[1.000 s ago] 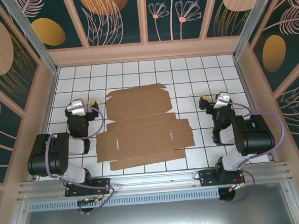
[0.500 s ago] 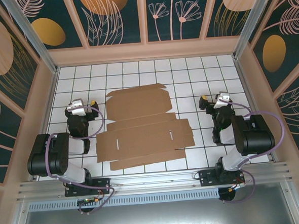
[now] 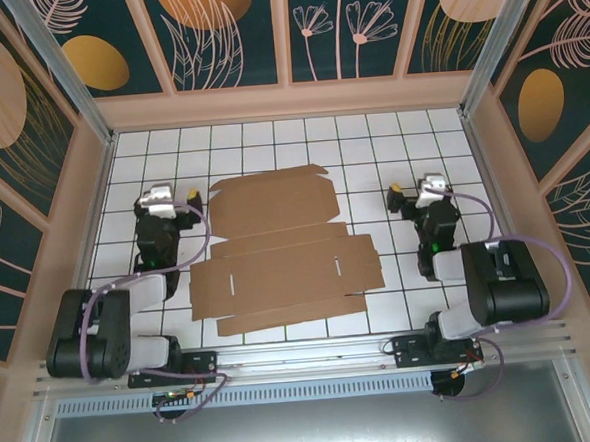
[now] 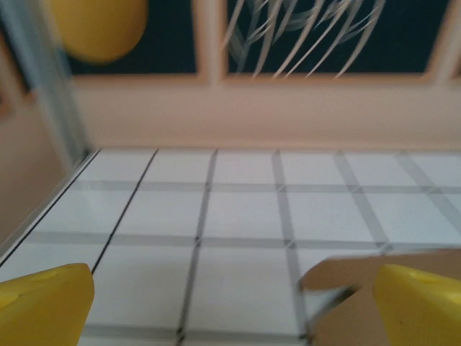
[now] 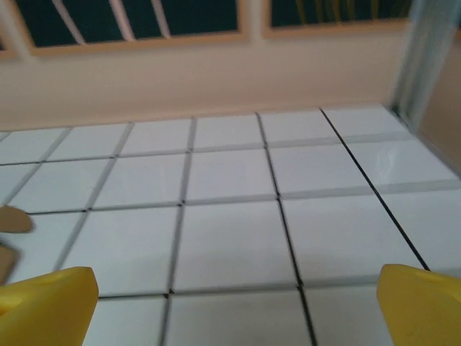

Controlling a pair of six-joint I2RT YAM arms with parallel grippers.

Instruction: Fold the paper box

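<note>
Reaching fwd just now, L claw [image 4: 230, 303] & R claw [image 5: 230, 303] flank flat box [image 3: 282, 252]; both wide open, empty; folding unstarted.

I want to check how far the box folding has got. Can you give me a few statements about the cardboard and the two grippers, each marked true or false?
1. The cardboard lies flat and unfolded on the table. True.
2. The left gripper is clamped on a flap. False: it is open and holds nothing. In the left wrist view, a corner of the cardboard sits next to one finger.
3. The right gripper is open, with only bare table between its fingers. True.
4. The cardboard lies to the right of both arms. False: it lies between them, with the left arm on one side and the right arm on the other.
</note>
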